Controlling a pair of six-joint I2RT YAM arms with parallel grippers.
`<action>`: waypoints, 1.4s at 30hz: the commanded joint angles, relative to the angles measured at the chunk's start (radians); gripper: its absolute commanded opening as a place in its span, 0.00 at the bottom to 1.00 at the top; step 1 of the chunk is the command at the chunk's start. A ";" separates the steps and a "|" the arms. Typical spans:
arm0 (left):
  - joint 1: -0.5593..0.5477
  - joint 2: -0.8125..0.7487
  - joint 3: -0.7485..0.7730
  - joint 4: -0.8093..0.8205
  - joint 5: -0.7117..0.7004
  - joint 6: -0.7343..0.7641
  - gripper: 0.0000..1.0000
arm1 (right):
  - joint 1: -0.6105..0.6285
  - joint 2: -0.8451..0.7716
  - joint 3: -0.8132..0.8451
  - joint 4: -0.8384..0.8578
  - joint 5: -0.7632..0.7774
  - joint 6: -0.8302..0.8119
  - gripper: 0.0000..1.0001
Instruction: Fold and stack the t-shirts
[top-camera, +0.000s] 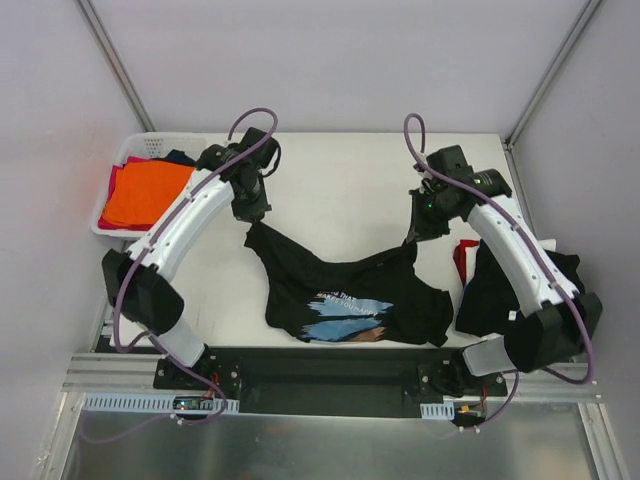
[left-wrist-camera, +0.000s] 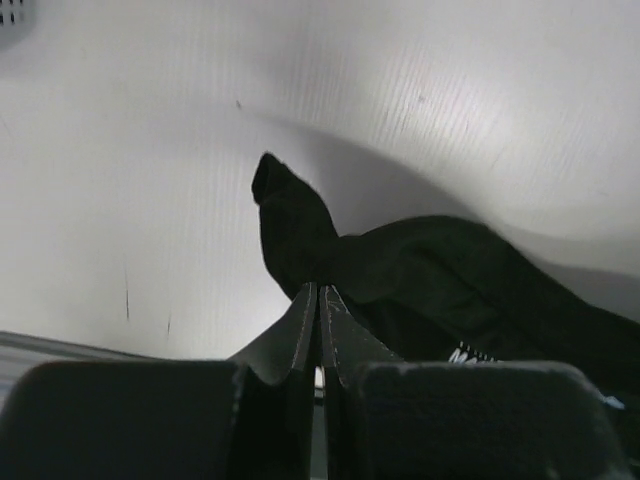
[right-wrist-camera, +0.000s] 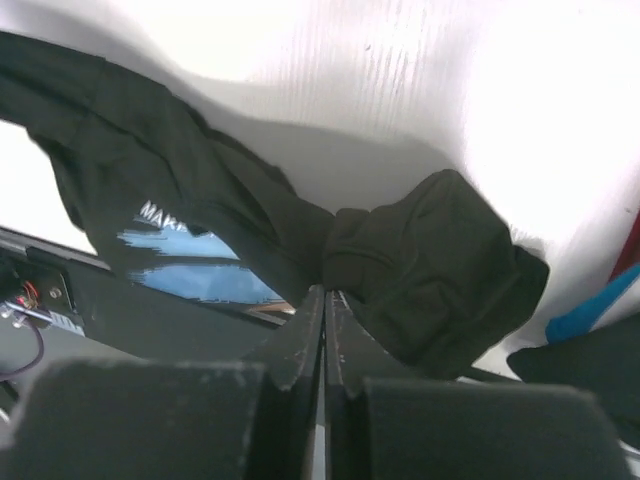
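Far left corner of the table (top-camera: 340, 170): a white basket (top-camera: 128, 152) holds an orange shirt (top-camera: 145, 195) over red and dark cloth, well apart from the work. Just right of it, the left claw (top-camera: 252, 212) has its jaws pressed together on a bunched corner of the black printed t-shirt (top-camera: 350, 295). The wrist view shows a small tuft of cloth poking out past the tips. From there the shirt runs rightward across the middle of the table, print side up, and its body sags toward the near edge. Its long axis lies left to right, strung between your two arms. The right claw (top-camera: 415, 232) is likewise clamped on the opposite corner, with a wad of cloth gathered at its tips. You can tell from the upright print that the held edge is the shoulders, not the hem. At the right edge, under the right arm, sits a pile of dark shirts (top-camera: 490, 290) with some red showing, just beside the printed one. What matters for your next move is that the garment lies on the near side of both claws, each claw owning its own end and neither nearer the middle. A pull apart along that left-right line would likely flatten it. Watch the right end, since it could drag into the pile.
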 joint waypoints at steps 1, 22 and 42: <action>0.060 0.155 0.220 0.021 0.001 0.075 0.00 | -0.063 0.165 0.101 0.067 -0.052 -0.061 0.01; 0.113 0.350 0.495 0.144 -0.277 0.083 0.00 | -0.170 0.298 0.314 0.262 0.181 0.028 0.01; 0.115 0.155 0.673 0.181 -0.024 0.149 0.00 | -0.227 0.200 0.598 0.128 0.060 -0.012 0.01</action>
